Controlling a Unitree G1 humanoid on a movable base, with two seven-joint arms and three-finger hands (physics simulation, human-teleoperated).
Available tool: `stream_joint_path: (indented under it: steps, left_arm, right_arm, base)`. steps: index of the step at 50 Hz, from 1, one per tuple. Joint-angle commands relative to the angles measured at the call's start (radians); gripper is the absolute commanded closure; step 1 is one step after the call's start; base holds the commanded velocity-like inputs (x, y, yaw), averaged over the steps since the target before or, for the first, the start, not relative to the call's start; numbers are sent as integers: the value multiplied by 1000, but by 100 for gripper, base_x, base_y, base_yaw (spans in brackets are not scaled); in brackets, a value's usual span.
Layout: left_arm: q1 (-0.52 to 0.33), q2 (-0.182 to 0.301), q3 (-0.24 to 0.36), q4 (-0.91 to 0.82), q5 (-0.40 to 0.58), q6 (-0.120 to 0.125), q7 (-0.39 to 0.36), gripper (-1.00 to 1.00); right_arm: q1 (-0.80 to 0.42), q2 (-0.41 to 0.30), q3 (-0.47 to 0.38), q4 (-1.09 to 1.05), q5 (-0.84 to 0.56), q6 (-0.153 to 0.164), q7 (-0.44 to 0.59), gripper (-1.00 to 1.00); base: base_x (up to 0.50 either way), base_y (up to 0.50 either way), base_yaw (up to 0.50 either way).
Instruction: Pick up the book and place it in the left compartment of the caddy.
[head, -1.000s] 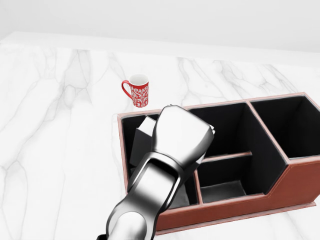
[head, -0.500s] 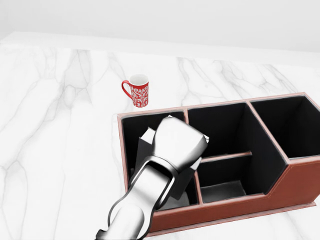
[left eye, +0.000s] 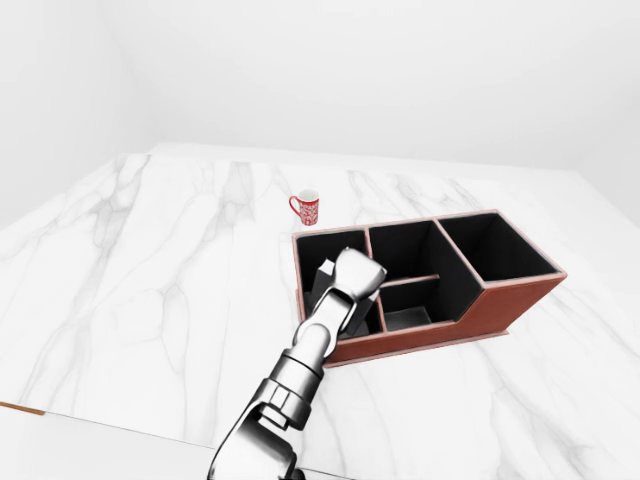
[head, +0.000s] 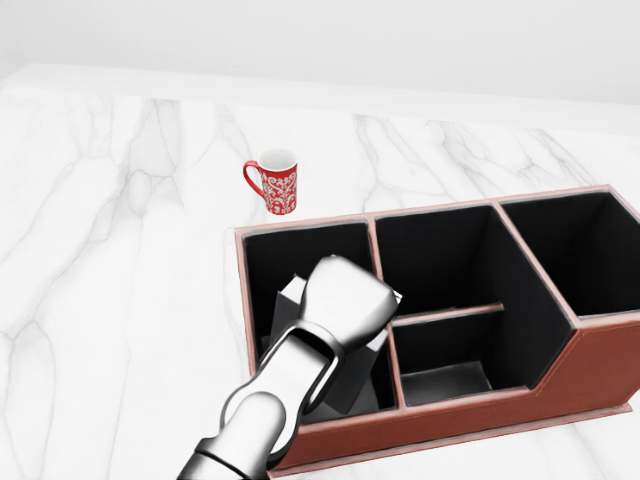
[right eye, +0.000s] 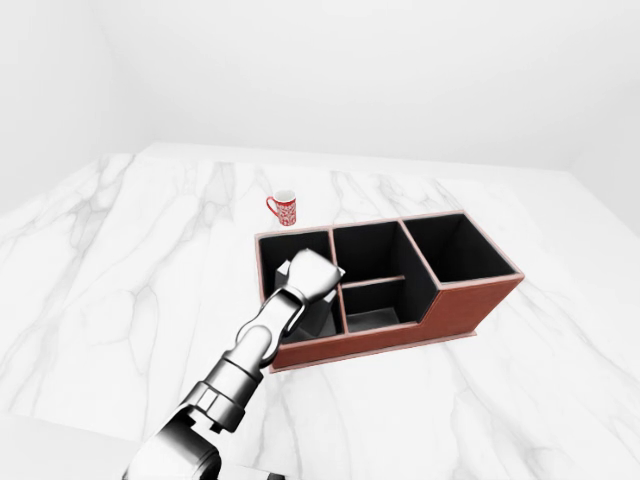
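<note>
The left robot hand (head: 345, 305) reached down into the left compartment of the caddy (head: 560, 375), its silver back turned to the cameras so that the fingers were hidden beneath it; whether they were spread or closed on anything could not be told. The book (head: 288, 300) showed only as pale grey edges and corners around the robot hand, leaning tilted inside that left compartment rather than lying flat, with a further pale corner showing near the compartment's near wall. It sat where the task wanted it, most likely because the arm had come in from the near left and lowered it over the near wall. The judgement was that the placing was nearly finished, with only release and withdrawal left. The middle compartments and the right one held nothing visible. A red patterned mug (head: 275, 181) stood on the marble table (head: 120, 260) just beyond the caddy's far left corner, well out of the arm's path. The right robot hand was not seen in any view
</note>
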Motion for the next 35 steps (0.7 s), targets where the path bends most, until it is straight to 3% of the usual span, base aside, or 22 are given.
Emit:
stream_joint_path:
  steps: [1, 17, 26, 27, 30, 31, 35]
  left_arm:
    - [-65, 12, 15, 188, -49, 16, 119, 100]
    - [-109, 16, 16, 348, -86, 35, 211, 100]
    - [-91, 18, 5, 320, -89, 36, 210, 100]
    - [-73, 19, -8, 278, -70, 50, 213, 100]
    - [-67, 19, -7, 266, -66, 49, 209, 100]
    - [-19, 17, -19, 176, -55, 61, 223, -100]
    - [115, 21, -49, -124, -32, 43, 197, -100]
  right_arm:
    - [2, 1, -3, -2, 1, 0, 1, -100]
    - [-3, 0, 5, 3, -3, 0, -1, -100]
    - [0, 2, 4, -2, -2, 0, -1, -100]
    - [-1, 3, 6, 1, -4, 0, 1, -100]
    - [-2, 3, 7, 2, -5, 0, 1, -100]
    - [-1, 2, 6, 2, -4, 0, 0, -100]
    - [0, 3, 6, -1, -3, 0, 0, -100]
  base:
    - [0, 0, 0]
    - [0, 0, 0]
    - [0, 0, 0]
    - [0, 0, 0]
    - [0, 0, 0]
    - [0, 0, 0]
    - [0, 0, 0]
